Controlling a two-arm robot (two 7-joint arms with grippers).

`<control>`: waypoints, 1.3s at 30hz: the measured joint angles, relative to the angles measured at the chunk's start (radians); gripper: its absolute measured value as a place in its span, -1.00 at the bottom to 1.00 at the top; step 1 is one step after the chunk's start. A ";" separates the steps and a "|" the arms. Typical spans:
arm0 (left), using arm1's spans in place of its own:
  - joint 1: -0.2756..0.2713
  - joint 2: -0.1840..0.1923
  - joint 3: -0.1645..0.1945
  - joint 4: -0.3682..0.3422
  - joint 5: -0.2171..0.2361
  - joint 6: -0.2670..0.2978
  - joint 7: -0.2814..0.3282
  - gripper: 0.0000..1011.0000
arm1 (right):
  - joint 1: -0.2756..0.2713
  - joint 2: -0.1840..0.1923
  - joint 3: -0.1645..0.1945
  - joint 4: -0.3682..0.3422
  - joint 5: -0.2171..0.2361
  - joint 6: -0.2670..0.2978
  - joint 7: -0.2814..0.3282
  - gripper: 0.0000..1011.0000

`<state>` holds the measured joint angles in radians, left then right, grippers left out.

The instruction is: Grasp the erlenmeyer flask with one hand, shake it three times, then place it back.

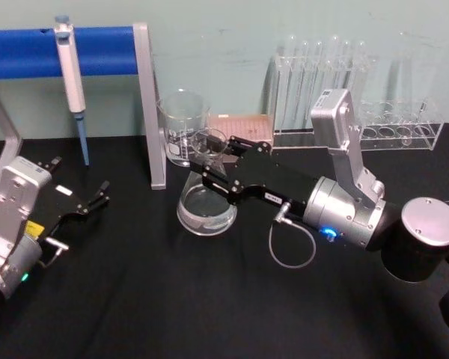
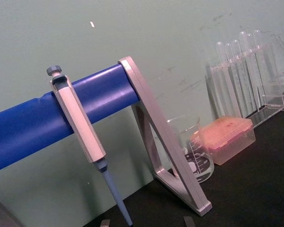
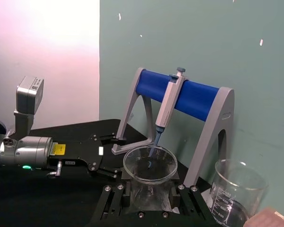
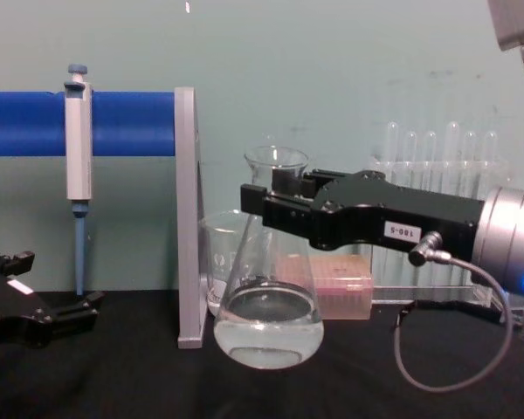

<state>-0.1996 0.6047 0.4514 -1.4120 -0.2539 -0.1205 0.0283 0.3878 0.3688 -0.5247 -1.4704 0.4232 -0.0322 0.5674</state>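
The erlenmeyer flask (image 1: 206,209) is clear glass with a wide base and a little clear liquid at the bottom. My right gripper (image 1: 213,161) reaches in from the right and is shut on its narrow neck just under the rim. In the chest view the flask (image 4: 266,323) leans slightly, with the right gripper (image 4: 275,196) clamped across its neck. Its base is lifted clear of the black table. The right wrist view looks down into the flask's rim (image 3: 149,163). My left gripper (image 1: 97,196) rests open at the table's left side, well clear of the flask.
A glass beaker (image 1: 183,123) stands just behind the flask, beside the grey leg of the blue-barred pipette stand (image 1: 148,105). A pipette (image 1: 71,67) hangs from the bar. A pink tip box (image 1: 243,127) and clear test tube racks (image 1: 322,67) line the back.
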 joint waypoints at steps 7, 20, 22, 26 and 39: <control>0.000 0.000 0.000 0.000 0.000 0.000 0.000 0.98 | 0.001 0.007 -0.008 0.011 0.006 0.000 0.009 -0.11; 0.000 0.000 0.000 0.000 0.000 0.000 0.000 0.98 | -0.011 0.023 -0.023 0.047 0.009 0.000 0.026 -0.11; 0.000 0.000 0.000 0.000 0.000 0.000 0.000 0.98 | -0.014 0.024 -0.024 0.051 0.010 0.000 0.027 -0.11; 0.000 0.000 0.000 0.000 0.000 0.000 0.000 0.98 | -0.018 0.027 -0.025 0.060 0.013 0.000 0.032 -0.11; 0.000 0.000 0.000 0.000 0.000 0.000 0.000 0.98 | -0.023 0.029 -0.031 0.086 0.020 -0.002 0.048 -0.11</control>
<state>-0.1996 0.6047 0.4514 -1.4120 -0.2539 -0.1205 0.0283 0.3652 0.3976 -0.5561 -1.3846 0.4437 -0.0343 0.6157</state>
